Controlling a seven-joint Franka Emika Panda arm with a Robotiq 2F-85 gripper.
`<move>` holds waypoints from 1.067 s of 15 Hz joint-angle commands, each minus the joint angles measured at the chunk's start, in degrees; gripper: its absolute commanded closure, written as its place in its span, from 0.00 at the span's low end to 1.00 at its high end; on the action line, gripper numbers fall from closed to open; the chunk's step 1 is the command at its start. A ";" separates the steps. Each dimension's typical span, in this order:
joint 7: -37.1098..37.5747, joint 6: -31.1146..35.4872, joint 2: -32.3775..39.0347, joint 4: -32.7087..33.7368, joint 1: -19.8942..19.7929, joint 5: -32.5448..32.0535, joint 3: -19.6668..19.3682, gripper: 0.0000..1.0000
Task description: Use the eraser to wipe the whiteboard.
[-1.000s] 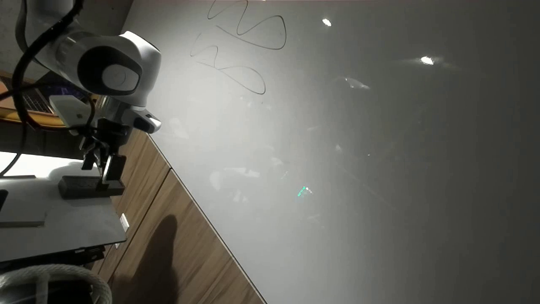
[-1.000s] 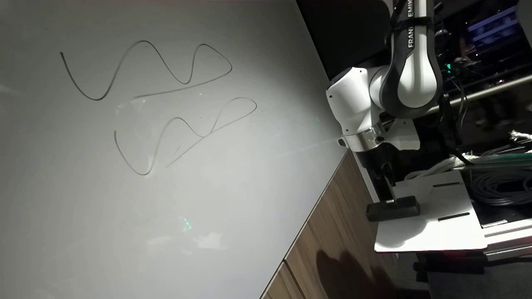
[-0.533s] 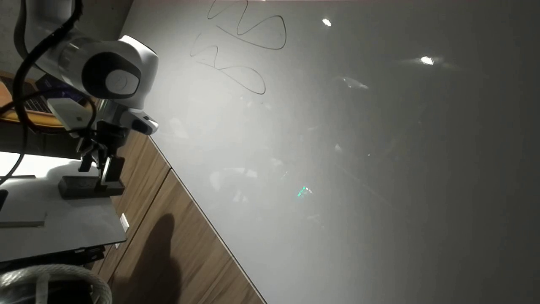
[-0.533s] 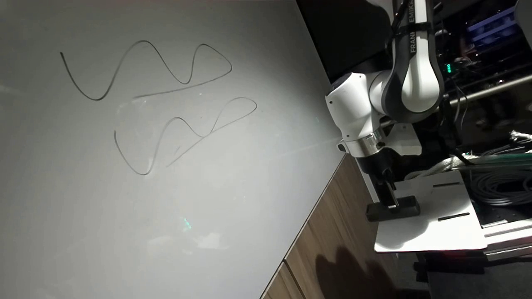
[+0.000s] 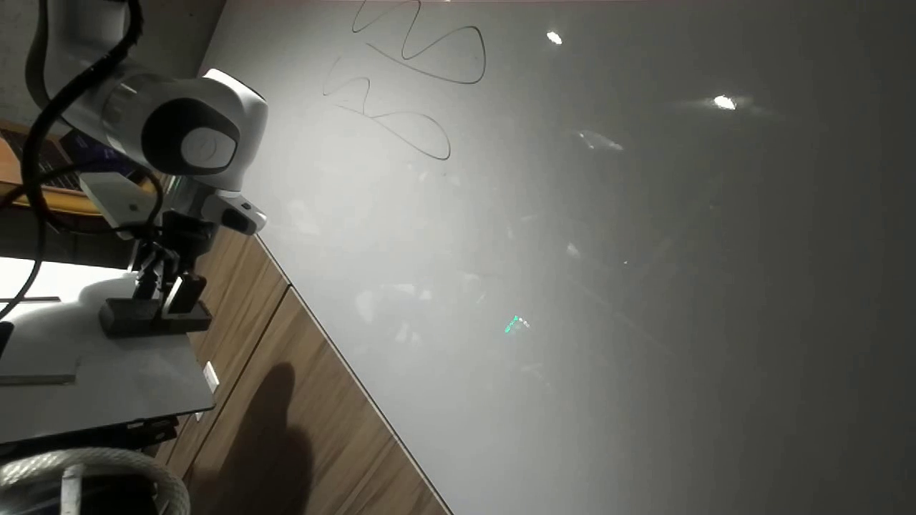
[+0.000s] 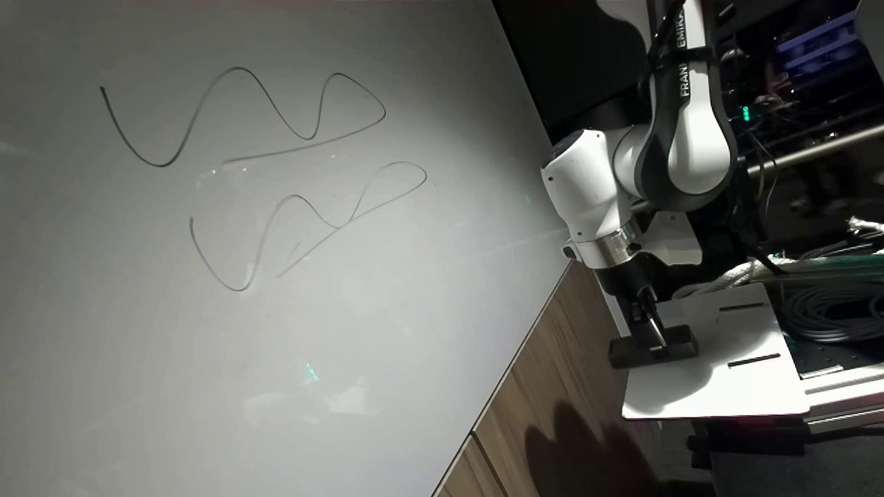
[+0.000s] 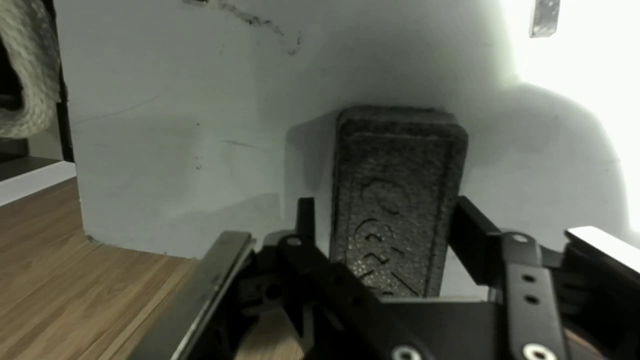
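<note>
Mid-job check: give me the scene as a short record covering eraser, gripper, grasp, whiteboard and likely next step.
Eraser: lying on the white tabletop
Gripper: open, astride the eraser
Grasp: not made; a gap shows beside one fingertip, contact at the other unclear
Whiteboard: two looped scribbles show, not yet wiped away
Next: probably close on the eraser

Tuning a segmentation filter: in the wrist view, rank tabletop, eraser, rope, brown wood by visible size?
1. Tabletop, clearly
2. Eraser and brown wood: too close to rank, both partly covered
3. Rope, cut off by the picture edge
</note>
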 commanded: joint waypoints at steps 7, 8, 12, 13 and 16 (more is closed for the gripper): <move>-0.24 -5.83 -6.60 3.21 4.92 3.20 0.15 0.71; 0.83 -9.18 -9.64 4.98 6.12 2.22 0.80 0.71; 4.26 -17.54 -15.50 14.02 6.53 -6.85 4.47 0.71; 4.28 -19.11 -16.45 16.83 6.24 -8.25 5.63 0.71; 3.73 -23.07 -17.92 26.07 5.68 -11.04 8.47 0.71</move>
